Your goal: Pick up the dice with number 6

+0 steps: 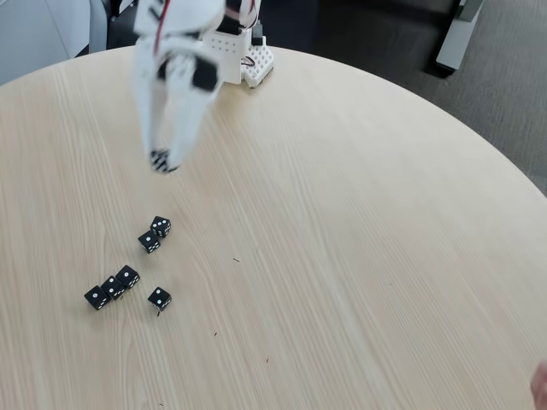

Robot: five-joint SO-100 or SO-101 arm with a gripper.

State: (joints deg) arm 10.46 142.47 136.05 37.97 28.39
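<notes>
White arm reaching down from the top edge, blurred tool pointing downward, fingers pinched together

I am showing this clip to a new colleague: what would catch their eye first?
The white robot arm's tool, blurred at upper left, pinching a small black die with white pips above the pale round wooden table. Next, six more small black dice scattered below it at lower left.
</notes>
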